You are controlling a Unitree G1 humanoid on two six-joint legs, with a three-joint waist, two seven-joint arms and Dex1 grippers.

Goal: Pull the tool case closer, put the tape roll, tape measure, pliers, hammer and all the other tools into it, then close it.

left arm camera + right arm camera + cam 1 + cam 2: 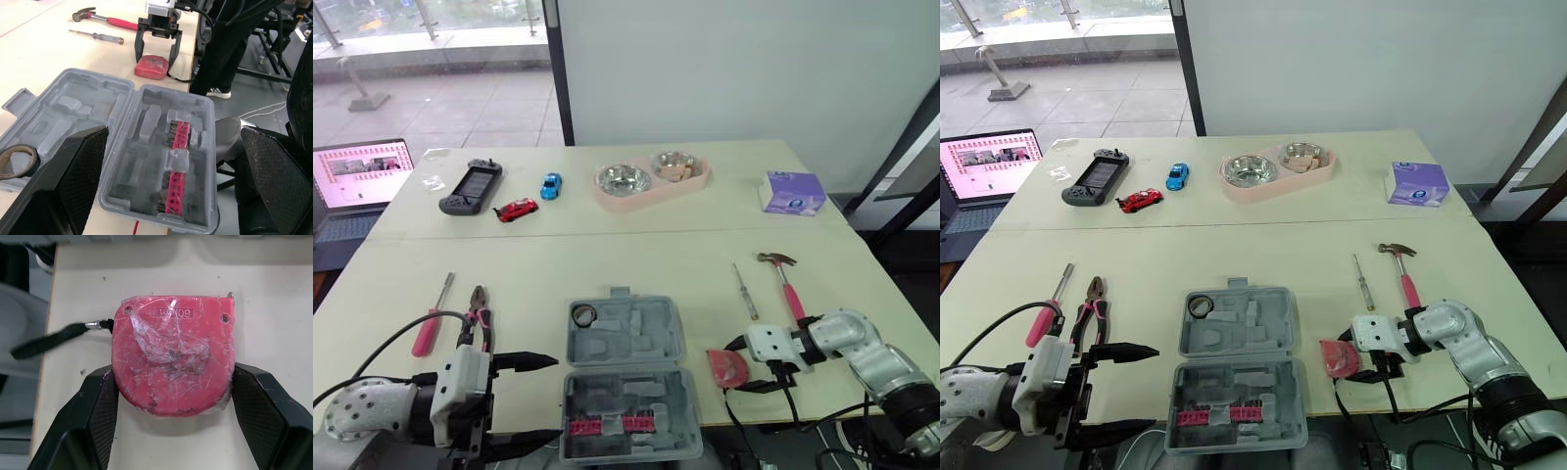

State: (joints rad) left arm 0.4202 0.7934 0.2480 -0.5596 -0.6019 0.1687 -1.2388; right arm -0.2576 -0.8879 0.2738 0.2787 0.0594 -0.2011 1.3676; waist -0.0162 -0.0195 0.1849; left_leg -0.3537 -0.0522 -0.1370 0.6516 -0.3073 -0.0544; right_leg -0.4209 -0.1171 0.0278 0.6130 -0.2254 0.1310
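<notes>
The grey tool case (646,328) lies open at the table's front middle, with the tape roll (583,314) in its far half and pink bits (612,424) in its near half. Just right of it the red tape measure (171,352) rests on the table, my right gripper (741,365) shut on its two sides. My left gripper (548,399) hovers open at the case's left front corner, holding nothing. Pliers (478,315) and a pink screwdriver (433,318) lie to the left. A hammer (783,279) and a thin screwdriver (744,291) lie to the right.
Along the far side stand a pink tray with two steel bowls (651,178), a tissue box (792,192), two toy cars (516,210), and a game controller (470,189). A laptop (360,174) sits off the table's left edge.
</notes>
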